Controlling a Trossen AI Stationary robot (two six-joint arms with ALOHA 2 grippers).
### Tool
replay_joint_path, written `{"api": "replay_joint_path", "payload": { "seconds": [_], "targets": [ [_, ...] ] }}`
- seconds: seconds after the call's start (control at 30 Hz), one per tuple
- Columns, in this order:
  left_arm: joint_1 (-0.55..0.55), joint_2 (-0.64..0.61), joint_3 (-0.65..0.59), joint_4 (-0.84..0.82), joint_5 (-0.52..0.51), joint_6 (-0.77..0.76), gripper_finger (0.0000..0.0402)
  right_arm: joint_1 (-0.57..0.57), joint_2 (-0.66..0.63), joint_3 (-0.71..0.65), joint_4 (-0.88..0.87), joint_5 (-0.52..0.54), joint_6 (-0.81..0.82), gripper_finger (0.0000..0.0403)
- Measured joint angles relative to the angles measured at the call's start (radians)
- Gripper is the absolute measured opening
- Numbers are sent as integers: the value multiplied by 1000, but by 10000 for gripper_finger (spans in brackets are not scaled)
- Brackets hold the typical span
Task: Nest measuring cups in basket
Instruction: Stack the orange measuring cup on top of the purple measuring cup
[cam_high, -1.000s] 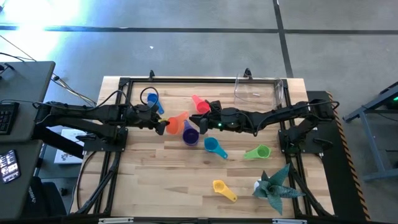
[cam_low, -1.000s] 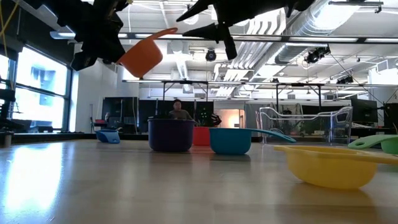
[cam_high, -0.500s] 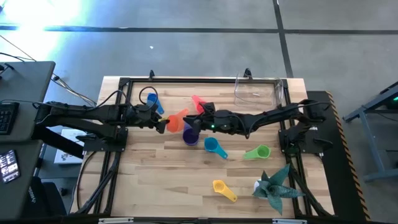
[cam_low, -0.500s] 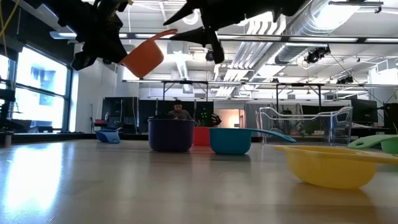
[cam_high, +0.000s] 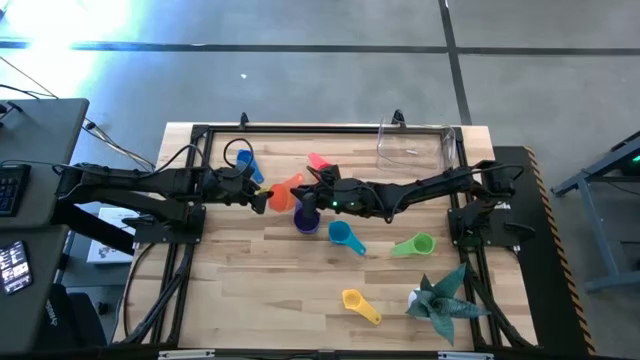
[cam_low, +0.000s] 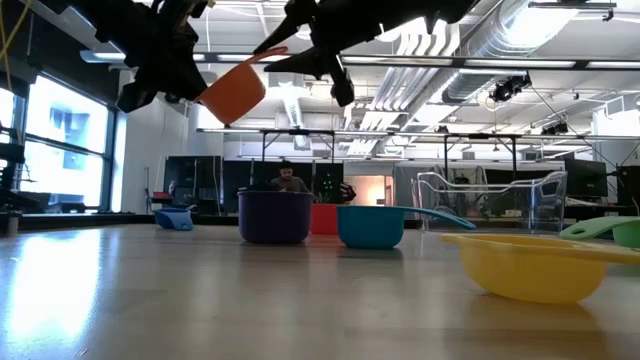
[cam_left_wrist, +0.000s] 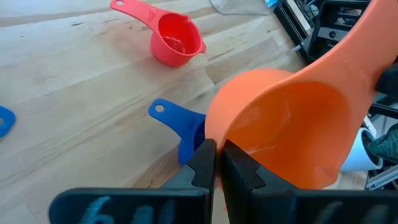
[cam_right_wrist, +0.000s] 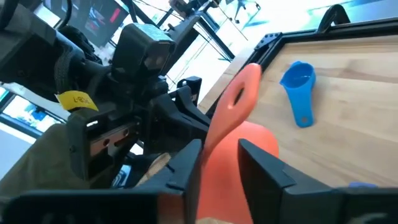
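Orange cup (cam_high: 284, 194) held aloft, rim pinched in left gripper (cam_left_wrist: 216, 163); handle between right gripper's (cam_right_wrist: 219, 155) closing fingers, apparently for a handover.

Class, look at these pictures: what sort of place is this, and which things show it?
Probably a robotics lab or workshop: exposed ceiling ducts, a desk with keyboard beside the framed wooden table, and a concrete floor.
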Motion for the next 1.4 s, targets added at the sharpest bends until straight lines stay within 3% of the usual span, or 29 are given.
{"api": "replay_joint_path", "payload": {
  "seconds": [0.27, 0.63, 0.87, 1.13, 1.4],
  "targets": [
    [0, 0, 0, 0, -5, 10, 7, -1, 0, 0, 12, -1, 1, 7],
    [0, 0, 0, -1, 13, 67, 18, -6, 0, 0, 11, -11, 26, 1],
    [0, 0, 0, -2, 84, 144, 45, -7, 0, 0, 10, -31, 26, 1],
    [0, 0, 0, 10, 90, 170, 87, -7, 0, 0, -18, -42, 26, 0],
    [-1, -1, 0, 13, 163, 180, 101, -13, -9, 0, -110, -105, 34, 0]
  ]
}}
